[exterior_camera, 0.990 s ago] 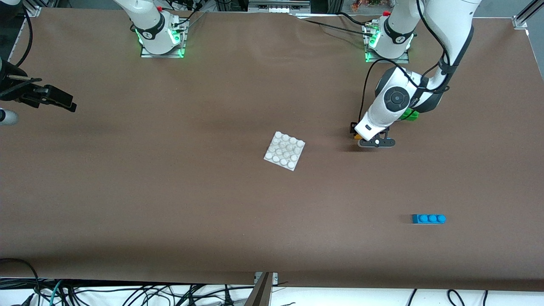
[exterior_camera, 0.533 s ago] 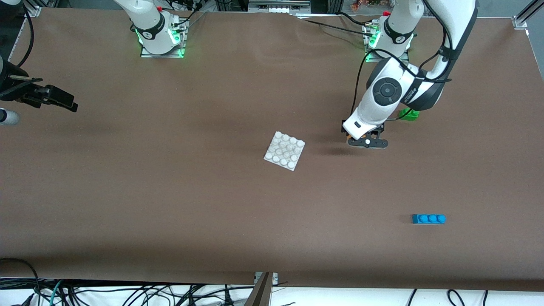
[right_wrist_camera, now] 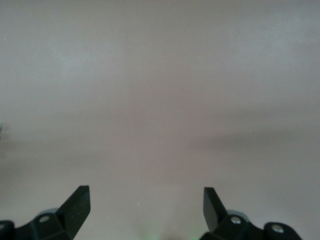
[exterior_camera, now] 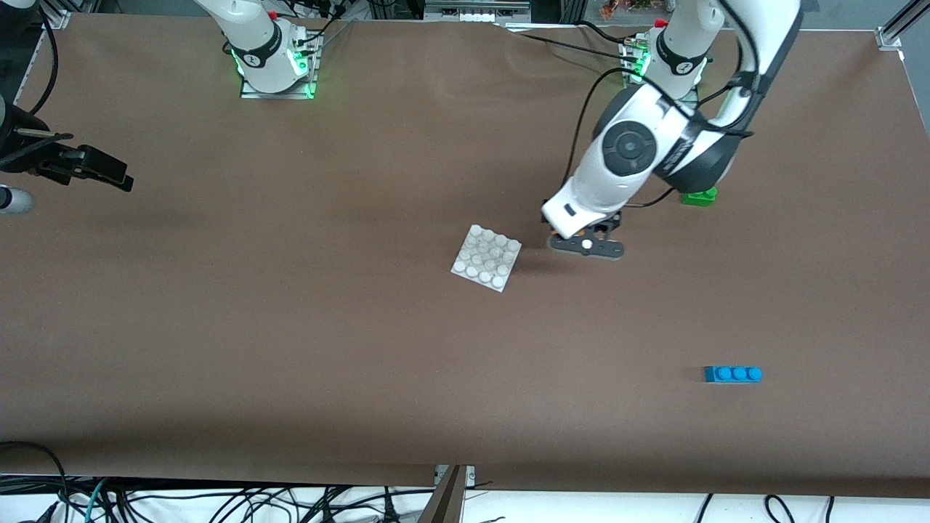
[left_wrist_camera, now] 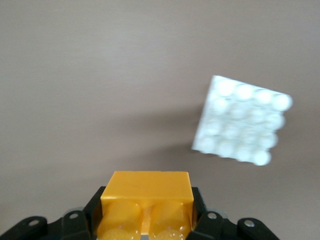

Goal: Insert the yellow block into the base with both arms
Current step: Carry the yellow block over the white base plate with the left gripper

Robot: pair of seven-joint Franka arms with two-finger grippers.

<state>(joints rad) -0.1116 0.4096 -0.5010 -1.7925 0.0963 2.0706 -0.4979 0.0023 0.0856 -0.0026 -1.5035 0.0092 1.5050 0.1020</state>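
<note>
My left gripper point(exterior_camera: 583, 242) is shut on the yellow block point(left_wrist_camera: 146, 192), an orange-yellow two-stud brick gripped between its black fingers point(left_wrist_camera: 90, 212). It holds the block in the air over bare table beside the base, on the side toward the left arm's end. The base point(exterior_camera: 487, 257) is a white square plate with a 4x4 grid of studs, lying flat mid-table; it also shows in the left wrist view point(left_wrist_camera: 242, 121). My right gripper point(exterior_camera: 102, 173) is open and empty point(right_wrist_camera: 146, 197) over bare table at the right arm's end, where it waits.
A green two-stud brick point(exterior_camera: 699, 196) lies partly under the left arm's forearm, toward the left arm's end. A blue three-stud brick point(exterior_camera: 732, 374) lies nearer the front camera at that same end. Cables hang over the table's near edge.
My left gripper has moved with the yellow block away from the green brick and toward the base. The right arm has not moved.
</note>
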